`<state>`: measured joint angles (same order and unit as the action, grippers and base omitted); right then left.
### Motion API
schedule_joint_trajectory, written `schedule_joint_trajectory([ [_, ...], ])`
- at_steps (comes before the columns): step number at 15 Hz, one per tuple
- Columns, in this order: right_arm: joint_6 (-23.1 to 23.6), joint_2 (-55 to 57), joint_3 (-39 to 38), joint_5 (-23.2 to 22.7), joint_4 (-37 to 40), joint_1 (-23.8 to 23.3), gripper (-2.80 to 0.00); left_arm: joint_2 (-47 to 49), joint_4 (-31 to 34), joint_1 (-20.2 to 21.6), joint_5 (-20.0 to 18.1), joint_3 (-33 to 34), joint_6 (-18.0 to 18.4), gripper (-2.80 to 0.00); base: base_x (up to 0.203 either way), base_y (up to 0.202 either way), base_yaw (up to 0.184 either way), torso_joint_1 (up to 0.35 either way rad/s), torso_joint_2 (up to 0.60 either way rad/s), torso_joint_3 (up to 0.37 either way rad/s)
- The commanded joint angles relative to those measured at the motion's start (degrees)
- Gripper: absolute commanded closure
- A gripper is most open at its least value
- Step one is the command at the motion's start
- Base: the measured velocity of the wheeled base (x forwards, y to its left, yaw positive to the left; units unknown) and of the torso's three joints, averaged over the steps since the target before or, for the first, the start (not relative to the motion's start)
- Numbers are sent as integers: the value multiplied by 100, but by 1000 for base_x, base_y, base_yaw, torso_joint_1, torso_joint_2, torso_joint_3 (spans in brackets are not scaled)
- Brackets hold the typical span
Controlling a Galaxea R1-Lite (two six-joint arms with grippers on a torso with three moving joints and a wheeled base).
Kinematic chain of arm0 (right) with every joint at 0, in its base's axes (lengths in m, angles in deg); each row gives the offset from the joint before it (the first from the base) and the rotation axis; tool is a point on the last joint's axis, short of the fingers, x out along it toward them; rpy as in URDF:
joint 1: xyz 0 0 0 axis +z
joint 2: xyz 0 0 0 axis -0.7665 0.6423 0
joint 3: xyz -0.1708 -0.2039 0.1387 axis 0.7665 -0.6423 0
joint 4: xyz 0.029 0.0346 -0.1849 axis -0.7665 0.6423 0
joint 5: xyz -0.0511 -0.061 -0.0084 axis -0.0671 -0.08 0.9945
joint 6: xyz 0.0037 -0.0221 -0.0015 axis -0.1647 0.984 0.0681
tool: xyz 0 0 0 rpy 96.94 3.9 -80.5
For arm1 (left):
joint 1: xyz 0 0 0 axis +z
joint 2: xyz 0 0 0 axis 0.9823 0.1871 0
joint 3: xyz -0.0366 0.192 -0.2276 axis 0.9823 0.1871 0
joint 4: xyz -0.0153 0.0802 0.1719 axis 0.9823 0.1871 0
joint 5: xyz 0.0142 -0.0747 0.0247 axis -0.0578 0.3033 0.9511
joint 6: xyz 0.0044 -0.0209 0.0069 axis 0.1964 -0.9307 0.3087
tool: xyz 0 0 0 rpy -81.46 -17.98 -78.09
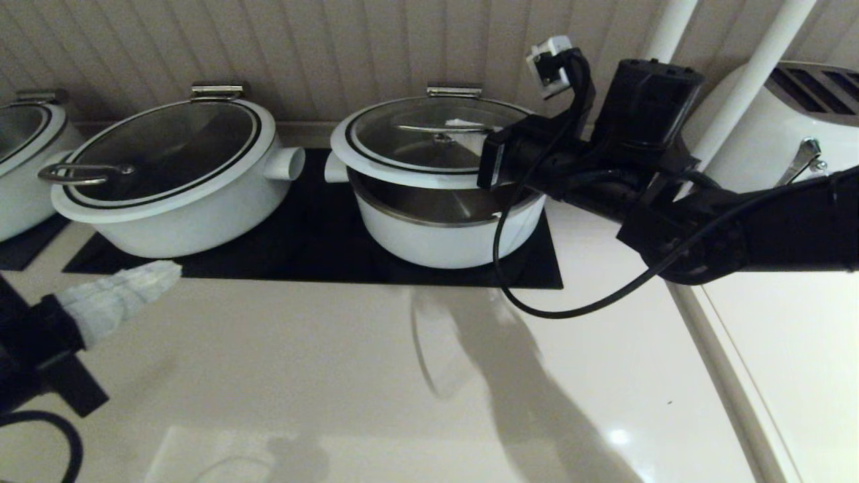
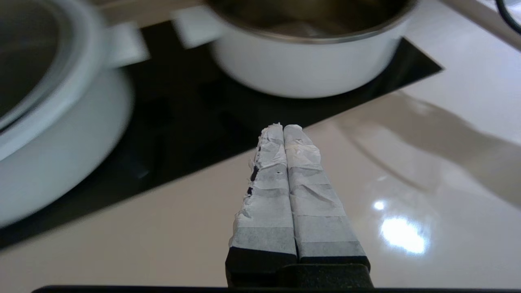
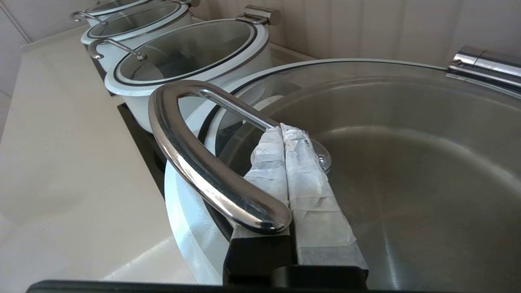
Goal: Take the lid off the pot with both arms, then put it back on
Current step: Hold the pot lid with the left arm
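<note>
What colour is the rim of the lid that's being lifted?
The lid has a white rim with a thin black ring, clearest in the head view.

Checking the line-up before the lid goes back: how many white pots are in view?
3. The pot with the lid raised, mid-counter; a lidded pot to its left; a third cut off at the far left edge. More may sit beyond.

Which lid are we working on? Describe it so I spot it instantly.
On the black mat sit two white pots. The lid belongs to the robot's-right pot. Unlike its neighbour's closed lid, it is tilted up at the front, the right gripper hooked under its steel handle.
</note>
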<state>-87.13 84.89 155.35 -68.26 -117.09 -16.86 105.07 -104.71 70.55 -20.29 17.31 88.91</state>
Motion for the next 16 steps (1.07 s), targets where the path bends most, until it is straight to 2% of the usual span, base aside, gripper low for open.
schedule_joint_trajectory([
  [1, 4, 7, 0, -12, -24, 4, 0, 1089, -328, -314, -10, -153, 7, 0, 0, 0, 0, 0, 0, 0],
  [5, 4, 7, 0, -12, -24, 4, 0, 2715, -1604, -782, 11, -533, 14, 0, 0, 0, 0, 0, 0, 0],
  [9, 3, 7, 0, -20, -24, 4, 0, 4065, -2742, -1028, 58, -1310, -1, 0, 0, 0, 0, 0, 0, 0],
  [16, -5, 42, 16, -20, -33, 4, 0, 4788, -2919, -1075, 181, -2157, -3, 0, 0, 0, 0, 0, 0, 0],
])
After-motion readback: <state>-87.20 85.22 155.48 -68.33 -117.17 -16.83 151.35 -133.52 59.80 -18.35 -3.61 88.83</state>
